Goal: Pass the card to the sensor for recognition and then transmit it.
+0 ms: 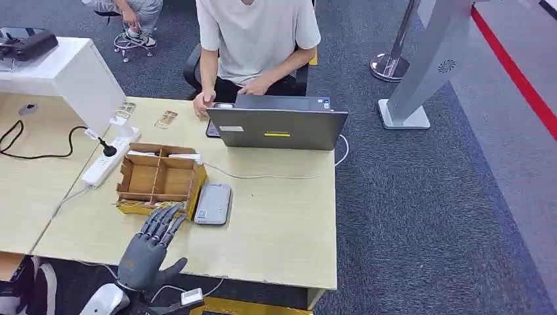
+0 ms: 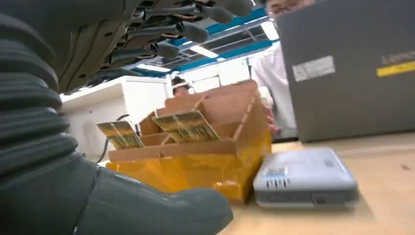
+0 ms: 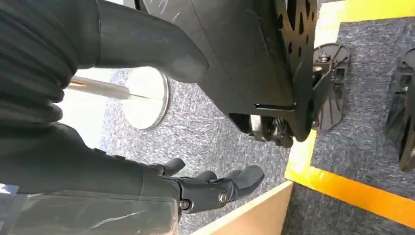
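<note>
Left hand (image 2: 98, 147) spread, holding nothing, near cardboard box (image 2: 215, 122) holding cards (image 2: 188, 125), beside grey sensor (image 2: 306, 178)

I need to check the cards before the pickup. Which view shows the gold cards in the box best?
The left wrist view: two gold cards stand out of the cardboard box, close under the left hand. The head view shows the box's near edge partly hidden by that hand. The right wrist view looks at the floor.

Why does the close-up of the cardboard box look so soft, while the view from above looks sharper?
Left wrist view: the camera sits very near, so the left hand looms dark and blurred, the brown cardboard divider box and grey flat card reader look slightly soft, and bright ceiling lights wash out the background. Head view: even light, soft shadows, mild overall softness.
</note>
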{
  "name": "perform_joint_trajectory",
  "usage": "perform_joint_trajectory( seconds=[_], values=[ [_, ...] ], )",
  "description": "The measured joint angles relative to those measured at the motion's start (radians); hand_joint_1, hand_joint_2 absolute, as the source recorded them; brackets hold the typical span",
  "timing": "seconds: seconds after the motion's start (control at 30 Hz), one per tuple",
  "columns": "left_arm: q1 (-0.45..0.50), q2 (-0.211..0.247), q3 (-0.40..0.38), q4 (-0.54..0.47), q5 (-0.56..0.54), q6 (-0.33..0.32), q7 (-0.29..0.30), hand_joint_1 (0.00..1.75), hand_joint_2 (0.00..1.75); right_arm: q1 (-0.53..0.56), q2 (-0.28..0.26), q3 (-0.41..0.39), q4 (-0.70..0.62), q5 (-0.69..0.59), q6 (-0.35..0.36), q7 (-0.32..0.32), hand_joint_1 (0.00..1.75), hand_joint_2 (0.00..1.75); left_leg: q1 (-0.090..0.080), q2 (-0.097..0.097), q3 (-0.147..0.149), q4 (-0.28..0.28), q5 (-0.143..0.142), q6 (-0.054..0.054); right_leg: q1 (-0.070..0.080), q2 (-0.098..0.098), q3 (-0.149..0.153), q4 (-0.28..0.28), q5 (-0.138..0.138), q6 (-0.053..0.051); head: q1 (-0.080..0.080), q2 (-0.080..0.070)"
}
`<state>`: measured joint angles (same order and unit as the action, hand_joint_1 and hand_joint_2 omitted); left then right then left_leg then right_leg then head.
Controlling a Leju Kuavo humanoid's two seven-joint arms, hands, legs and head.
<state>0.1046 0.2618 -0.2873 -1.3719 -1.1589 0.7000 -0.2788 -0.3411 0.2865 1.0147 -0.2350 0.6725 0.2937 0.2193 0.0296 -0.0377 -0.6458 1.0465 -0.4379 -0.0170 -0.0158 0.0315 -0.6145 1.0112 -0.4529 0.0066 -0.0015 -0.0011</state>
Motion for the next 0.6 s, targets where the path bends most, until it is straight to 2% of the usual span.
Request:
perform_joint_trajectory(
  seconds=[0.13, 0.4, 0.6],
  values=[
    [-0.023, -0.023, 0.051, 0.057, -0.008, 0.000, -0.024, 0.00, 1.75, -0.001, 0.000, 0.004, 0.000, 0.006, 0.000, -0.003, 0.00, 1.75, 0.000, 0.000, 0.000, 0.000, 0.000, 0.000, 0.000, 0.000, 0.000, 0.000, 0.000, 0.000, 0.000, 0.000],
    [-0.040, -0.053, 0.097, 0.107, -0.022, 0.000, -0.038, 0.00, 1.75, -0.002, 0.000, 0.012, 0.000, 0.010, 0.002, -0.007, 0.00, 1.75, 0.000, 0.000, 0.000, 0.000, 0.000, 0.000, 0.000, 0.000, 0.000, 0.000, 0.000, 0.000, 0.000, 0.000],
    [-0.061, -0.083, 0.131, 0.127, -0.035, 0.000, -0.087, 0.00, 1.75, -0.003, 0.000, 0.016, 0.000, 0.013, 0.008, -0.002, 0.00, 1.75, 0.000, 0.000, 0.000, 0.000, 0.000, 0.000, 0.000, 0.000, 0.000, 0.000, 0.000, 0.000, 0.000, 0.000]
  ],
)
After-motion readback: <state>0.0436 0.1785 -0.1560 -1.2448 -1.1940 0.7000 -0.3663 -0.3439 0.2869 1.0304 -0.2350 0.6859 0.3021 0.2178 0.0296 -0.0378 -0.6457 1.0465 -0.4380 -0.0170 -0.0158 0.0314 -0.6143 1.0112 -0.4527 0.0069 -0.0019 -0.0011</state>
